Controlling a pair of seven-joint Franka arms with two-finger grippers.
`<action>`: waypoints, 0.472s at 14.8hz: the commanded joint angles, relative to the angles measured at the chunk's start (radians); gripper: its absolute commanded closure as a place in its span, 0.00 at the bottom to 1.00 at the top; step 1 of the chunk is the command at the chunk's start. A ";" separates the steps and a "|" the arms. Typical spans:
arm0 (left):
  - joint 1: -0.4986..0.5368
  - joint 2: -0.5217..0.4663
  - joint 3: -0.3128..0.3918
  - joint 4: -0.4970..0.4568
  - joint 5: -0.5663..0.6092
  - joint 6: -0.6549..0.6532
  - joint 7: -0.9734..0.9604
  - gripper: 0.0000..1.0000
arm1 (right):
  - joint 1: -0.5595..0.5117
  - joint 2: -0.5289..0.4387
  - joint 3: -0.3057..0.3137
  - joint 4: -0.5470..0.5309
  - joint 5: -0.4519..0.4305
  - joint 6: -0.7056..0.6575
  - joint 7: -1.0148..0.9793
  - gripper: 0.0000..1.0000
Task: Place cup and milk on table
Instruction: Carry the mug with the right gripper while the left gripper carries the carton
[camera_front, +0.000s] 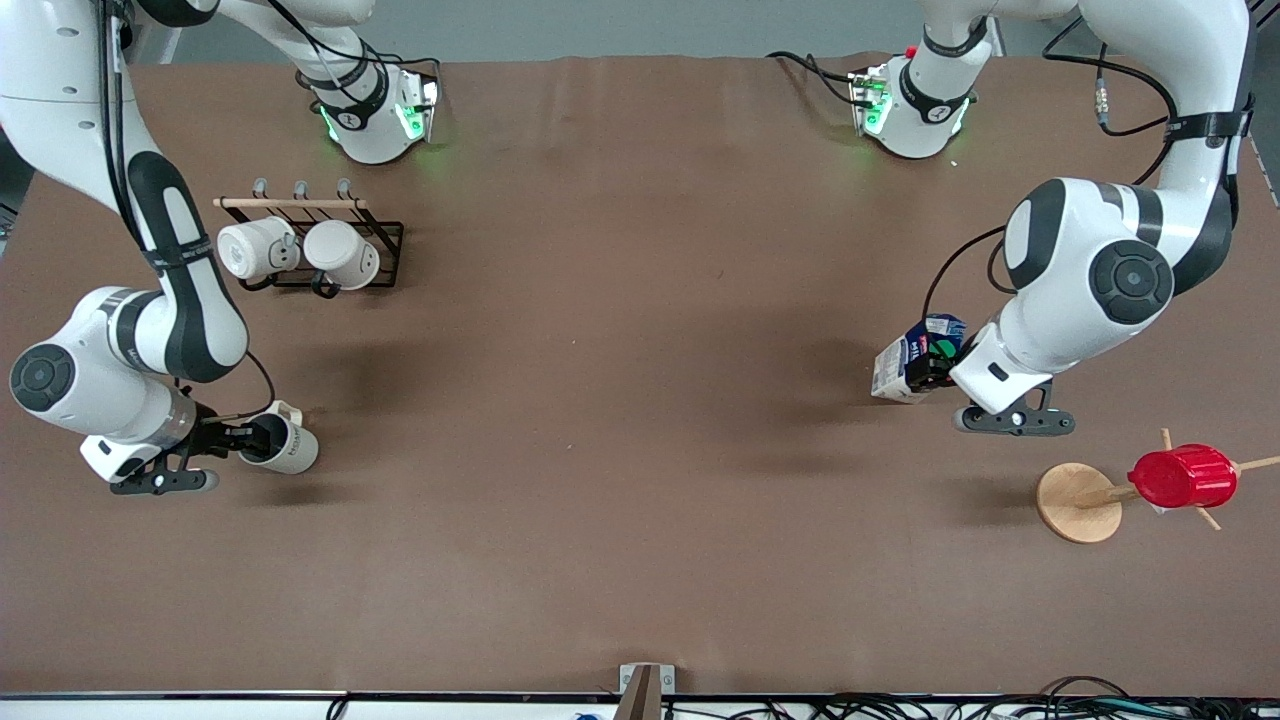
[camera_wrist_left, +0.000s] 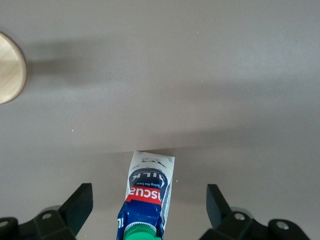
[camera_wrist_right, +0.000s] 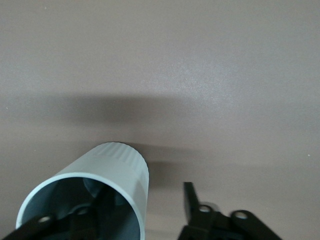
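The cup (camera_front: 285, 445), off-white with a grey inside, stands upright on the brown table (camera_front: 640, 400) toward the right arm's end. My right gripper (camera_front: 232, 440) is over it and open: in the right wrist view (camera_wrist_right: 145, 200) one finger is inside the cup (camera_wrist_right: 115, 170), and the other finger stands clear of its wall. The blue-and-white milk (camera_front: 912, 365) with its green cap stands on the table toward the left arm's end. My left gripper (camera_front: 942, 365) is over it and open; in the left wrist view (camera_wrist_left: 148, 200) both fingers stand well clear of the milk (camera_wrist_left: 147, 185).
A black wire rack (camera_front: 385, 250) with two white mugs lies farther from the front camera than the cup. A wooden mug tree (camera_front: 1078, 502) holding a red ribbed cup (camera_front: 1182, 478) stands nearer to the front camera than the milk; its round base shows in the left wrist view (camera_wrist_left: 10, 67).
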 joint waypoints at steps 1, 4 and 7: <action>-0.004 -0.013 -0.006 -0.028 0.018 0.019 -0.008 0.00 | -0.008 0.007 0.003 -0.009 0.010 0.029 0.000 0.97; -0.004 -0.007 -0.006 -0.048 0.018 0.019 -0.006 0.00 | -0.011 0.012 0.002 0.017 0.059 0.025 0.000 1.00; -0.003 -0.011 -0.007 -0.065 0.021 0.019 0.000 0.01 | 0.013 -0.017 0.003 0.091 0.060 -0.105 0.070 1.00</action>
